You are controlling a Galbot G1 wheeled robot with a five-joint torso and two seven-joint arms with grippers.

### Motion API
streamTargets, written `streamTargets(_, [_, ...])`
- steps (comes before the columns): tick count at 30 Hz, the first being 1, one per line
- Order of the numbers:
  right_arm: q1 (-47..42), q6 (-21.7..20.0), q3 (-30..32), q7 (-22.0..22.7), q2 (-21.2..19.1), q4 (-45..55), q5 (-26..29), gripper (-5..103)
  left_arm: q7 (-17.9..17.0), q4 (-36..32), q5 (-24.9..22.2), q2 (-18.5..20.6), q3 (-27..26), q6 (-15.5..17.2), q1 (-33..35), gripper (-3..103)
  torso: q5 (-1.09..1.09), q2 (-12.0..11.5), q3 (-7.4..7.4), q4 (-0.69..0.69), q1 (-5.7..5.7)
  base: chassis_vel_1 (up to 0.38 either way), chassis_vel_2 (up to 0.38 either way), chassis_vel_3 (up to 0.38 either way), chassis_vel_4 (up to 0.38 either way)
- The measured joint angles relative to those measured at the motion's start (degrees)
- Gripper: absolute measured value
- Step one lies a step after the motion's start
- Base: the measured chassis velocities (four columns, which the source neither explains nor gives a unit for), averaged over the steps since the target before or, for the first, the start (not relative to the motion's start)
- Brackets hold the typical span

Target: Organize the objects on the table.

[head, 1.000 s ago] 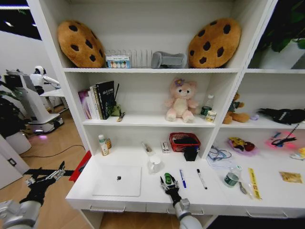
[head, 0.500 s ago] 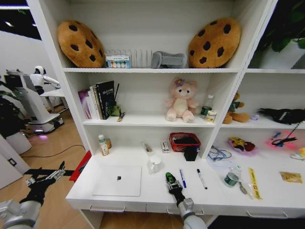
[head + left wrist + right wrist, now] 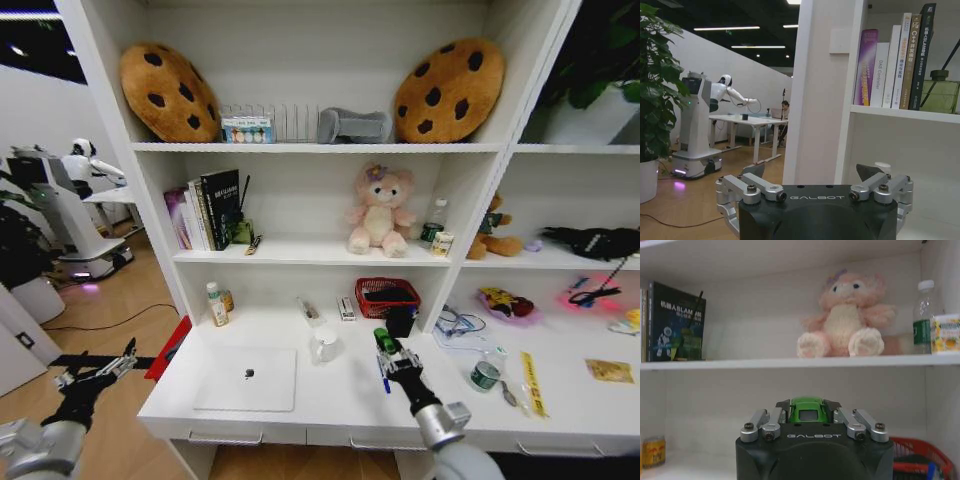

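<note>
Above the middle of the white table (image 3: 300,412), the right claw (image 3: 388,347) was closed on the tiny green toy car (image 3: 384,341), holding it clear of the surface in front of the red basket (image 3: 386,297) and the small black cup (image 3: 400,321) beside it. From the right wrist, the toy car (image 3: 808,409) sat pinched between the two fingers, its roof showing above the claw body, with the pink plush bear (image 3: 847,317) on the shelf beyond. The left claw (image 3: 97,375) hung idle off the table's left end, over the wooden floor, its fingers (image 3: 742,186) spread apart and empty. Still lying on the table were the silver laptop (image 3: 247,379), closed and flat with a small black logo (image 3: 249,374) on its lid, the white mug (image 3: 324,345) just beside its far right corner, and the yellow strip (image 3: 532,383) well to the right. A blue pen (image 3: 382,379) lay partly hidden under the right arm. The step in hand appeared to be the carrying of the car toward a storage spot, probably the basket. The next move would call for the claw to be brought over the basket's rim without brushing the black cup, then opened low enough that the car would not roll or bounce out.
</note>
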Motion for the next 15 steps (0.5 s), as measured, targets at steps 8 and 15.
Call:
streamTargets(8, [10.2, -7.3, 4.0, 1.6, -11.3, 2.6, 19.9, 36, 0.0, 0.0, 0.0, 0.0, 0.0, 0.0, 0.0, 100, -0.02, 0.0, 0.01, 0.0, 0.01, 0.0, 0.0, 0.0, 0.0])
streamTargets(15, [27.1, -9.1, -3.6, 0.4, -16.8, -3.3, 27.1, 36, 0.0, 0.0, 0.0, 0.0, 0.0, 0.0, 0.0, 100, -0.01, 0.0, 0.01, 0.01, 0.0, 0.0, 0.0, 0.0, 0.0])
